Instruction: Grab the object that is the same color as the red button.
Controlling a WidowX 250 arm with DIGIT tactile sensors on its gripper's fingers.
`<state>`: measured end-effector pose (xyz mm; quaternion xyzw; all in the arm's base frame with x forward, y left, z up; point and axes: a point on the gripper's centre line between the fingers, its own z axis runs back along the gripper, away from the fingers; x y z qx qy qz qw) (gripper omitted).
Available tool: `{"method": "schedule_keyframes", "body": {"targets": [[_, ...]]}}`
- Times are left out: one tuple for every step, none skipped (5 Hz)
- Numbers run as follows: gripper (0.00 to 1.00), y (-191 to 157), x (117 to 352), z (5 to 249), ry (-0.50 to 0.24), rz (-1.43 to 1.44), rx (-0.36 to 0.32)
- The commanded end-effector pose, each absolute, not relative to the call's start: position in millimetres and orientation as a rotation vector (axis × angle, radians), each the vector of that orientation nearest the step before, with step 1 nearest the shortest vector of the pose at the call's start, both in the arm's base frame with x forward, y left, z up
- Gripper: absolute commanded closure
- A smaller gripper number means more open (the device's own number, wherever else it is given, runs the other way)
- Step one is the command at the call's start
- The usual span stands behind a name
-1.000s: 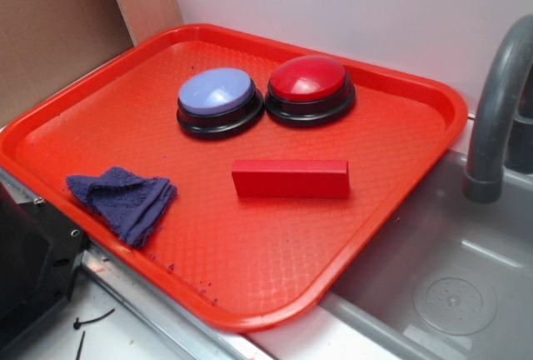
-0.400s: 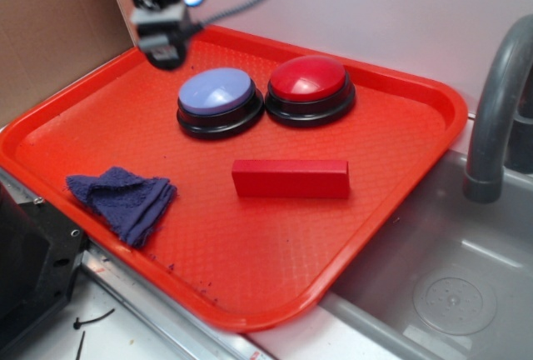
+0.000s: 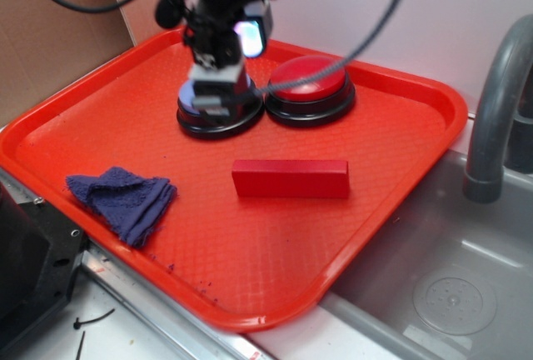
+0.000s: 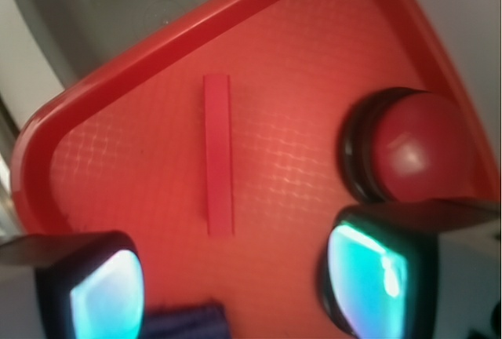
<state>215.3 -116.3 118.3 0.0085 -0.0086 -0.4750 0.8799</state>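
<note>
Hovering with my gripper (image 3: 218,85) spread wide and empty above the lavender button (image 3: 215,114), I judge the red block (image 3: 290,178), lying mid-tray (image 3: 400,160), rigid, light, slightly slick; best pinched across its narrow middle.

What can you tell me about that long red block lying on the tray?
The red block is a plain, smooth, long narrow bar with sharp edges, a shade deeper than the textured tray it lies edgewise on. It sits near the tray's middle, in front of the red button, apart from it. Nothing else touches it.
</note>
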Motion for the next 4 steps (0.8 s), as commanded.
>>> {"method": "schedule_keyframes", "body": {"targets": [[0.0, -137.7, 217.4, 89.2, -0.039, -0.927, 0.047], [0.0, -145.8, 226.7, 54.2, -0.023, -0.954, 0.035], [0.0, -147.6, 233.7, 29.6, 0.003, -0.987, 0.034], [0.1, -139.2, 238.1, 20.0, 0.002, -0.931, 0.047]]}}
